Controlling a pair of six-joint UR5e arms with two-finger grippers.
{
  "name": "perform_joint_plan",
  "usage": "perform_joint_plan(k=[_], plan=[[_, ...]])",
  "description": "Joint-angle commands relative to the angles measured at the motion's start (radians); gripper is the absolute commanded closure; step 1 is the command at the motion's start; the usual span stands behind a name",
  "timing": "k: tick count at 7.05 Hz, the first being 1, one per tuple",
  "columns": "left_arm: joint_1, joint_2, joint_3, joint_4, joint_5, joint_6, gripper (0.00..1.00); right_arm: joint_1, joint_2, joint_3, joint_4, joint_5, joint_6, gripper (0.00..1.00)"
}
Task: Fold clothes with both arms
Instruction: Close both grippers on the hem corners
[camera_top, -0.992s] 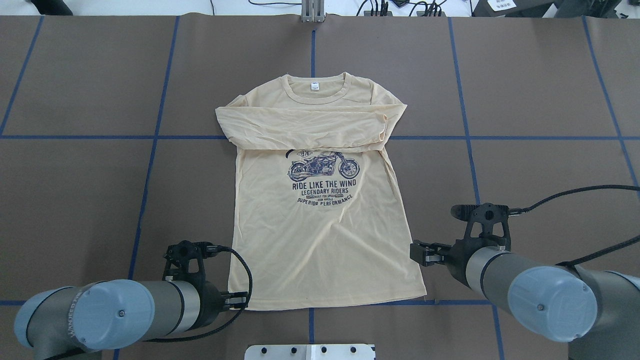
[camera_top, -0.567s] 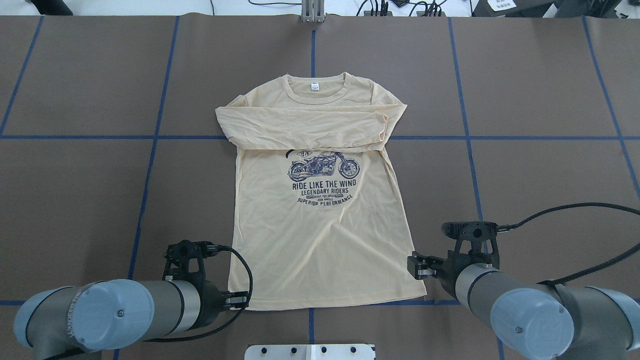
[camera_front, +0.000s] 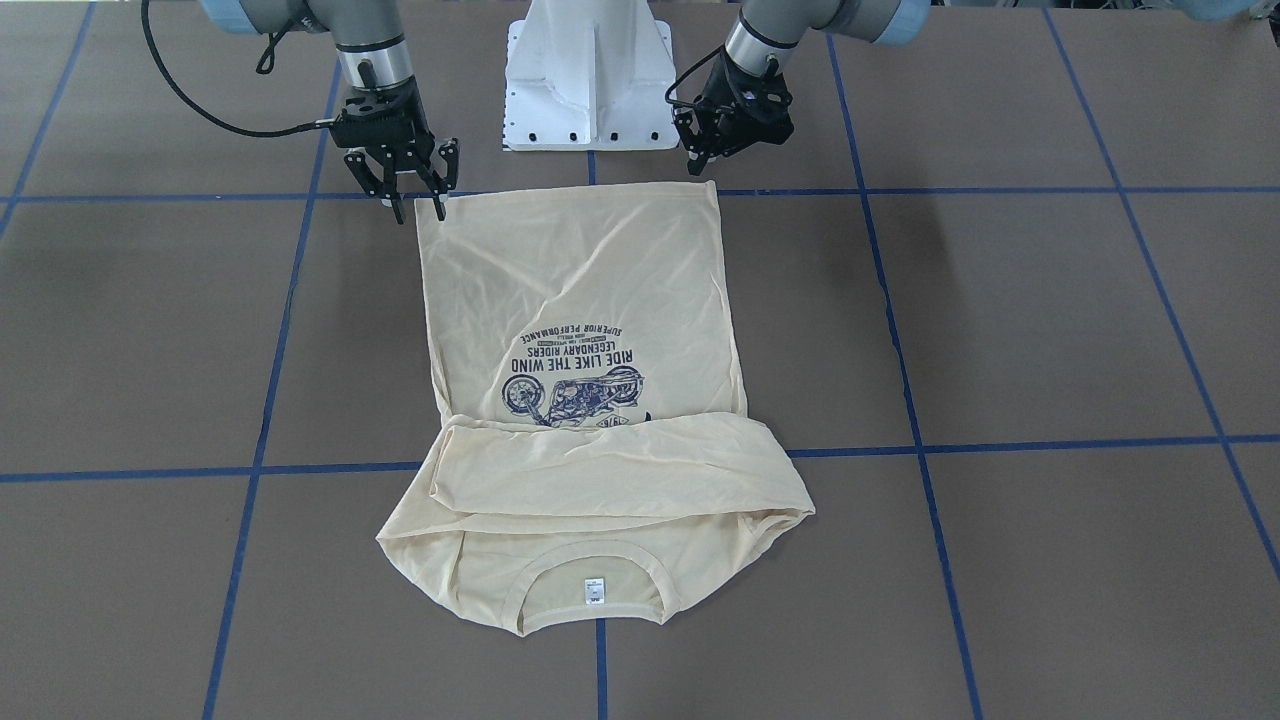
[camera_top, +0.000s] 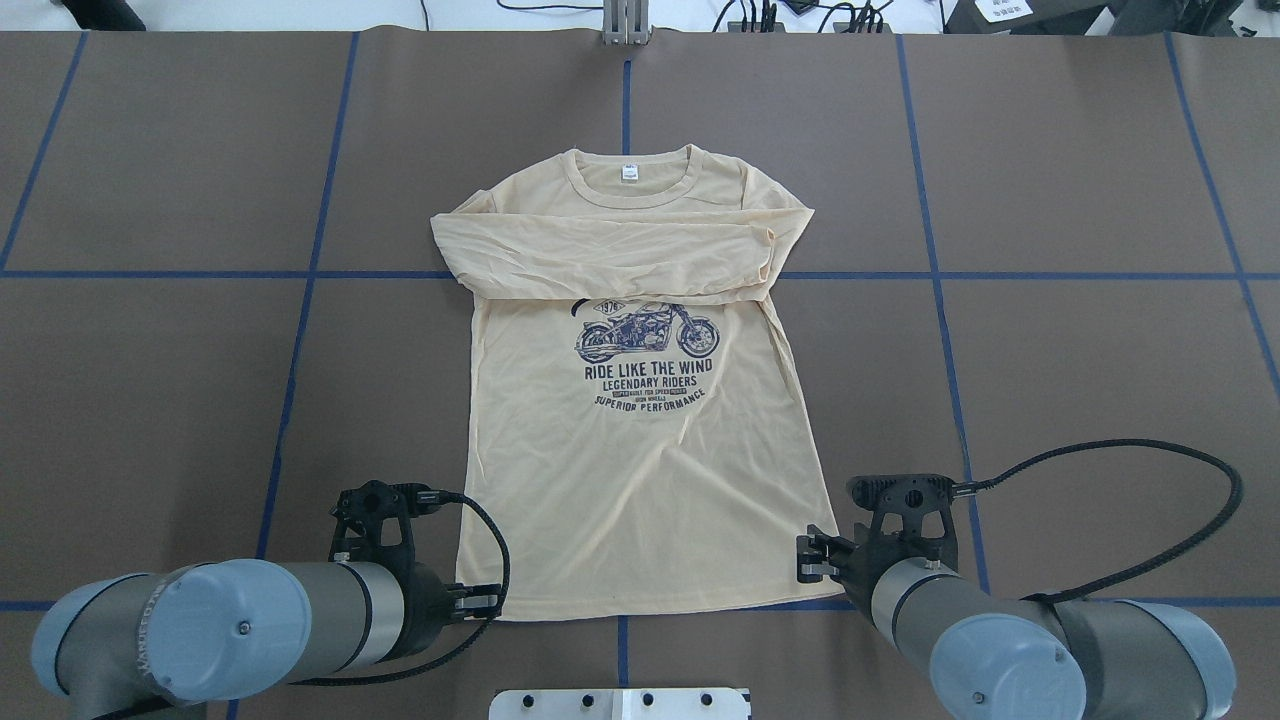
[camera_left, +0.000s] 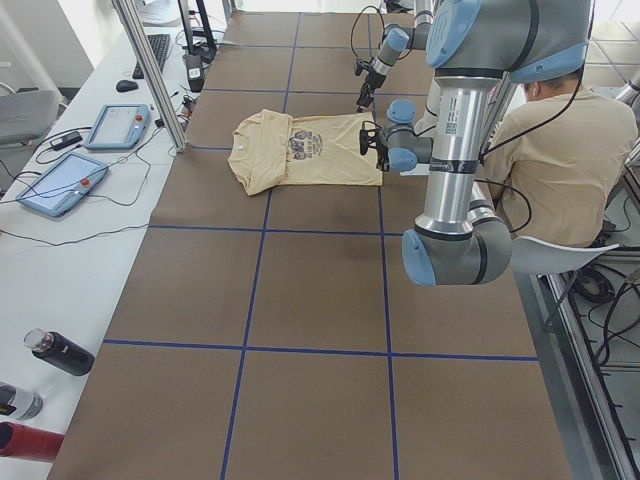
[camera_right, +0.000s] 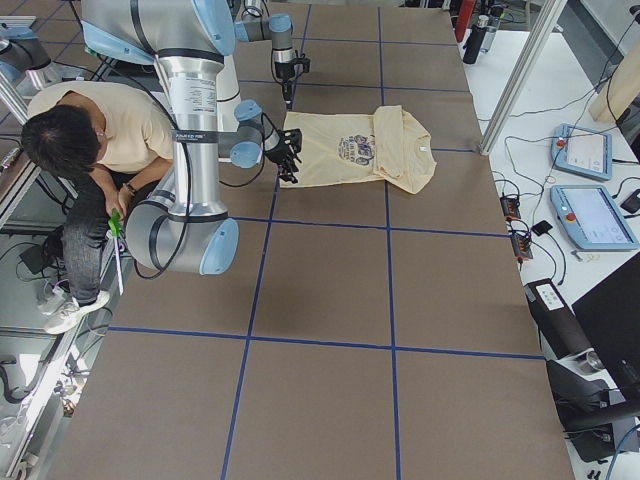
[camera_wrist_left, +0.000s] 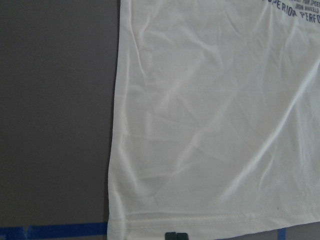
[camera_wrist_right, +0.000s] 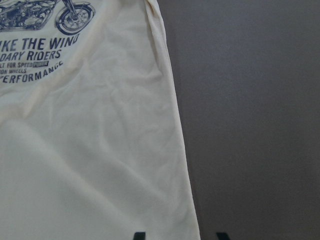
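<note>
The cream-yellow T-shirt (camera_top: 640, 480) lies flat, print up, collar at the far side, both long sleeves folded across the chest. It also shows in the front view (camera_front: 570, 270). My left gripper (camera_top: 482, 600) (camera_front: 697, 168) is at the hem's left corner. Its fingertips (camera_wrist_left: 176, 236) are together at the hem edge, and no bunched cloth shows between them. My right gripper (camera_top: 808, 560) (camera_front: 418, 208) is open at the hem's right corner. In the right wrist view (camera_wrist_right: 180, 236) its tips straddle the shirt's side edge (camera_wrist_right: 190, 200).
The white base pedestal (camera_front: 590, 80) stands just behind the hem, between the arms. Blue tape lines (camera_top: 930, 250) grid the brown table. A seated person (camera_left: 540, 170) is behind the robot. Tablets (camera_left: 60, 180) and bottles (camera_left: 60, 352) lie on the far side bench.
My right arm has moved back toward the robot and inward, bringing its open gripper to the shirt's bottom right corner. The left arm and the shirt have not moved.
</note>
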Motion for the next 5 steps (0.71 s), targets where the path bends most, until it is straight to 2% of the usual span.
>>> perform_joint_plan(k=[1,2,3,5], plan=[[0.000,-0.002,0.000,0.000,-0.002,0.000,1.00,-0.024,-0.002,-0.003,-0.006,-0.010,0.002,0.58],[0.000,-0.002,0.000,0.000,-0.002,-0.002,1.00,-0.034,-0.008,-0.006,-0.008,-0.011,0.003,0.58],[0.000,0.000,0.000,0.000,-0.002,-0.002,1.00,-0.045,-0.010,-0.011,-0.016,-0.023,0.003,0.62],[0.000,0.001,0.000,0.000,0.001,-0.002,1.00,-0.054,-0.004,-0.012,-0.066,-0.028,0.003,0.62]])
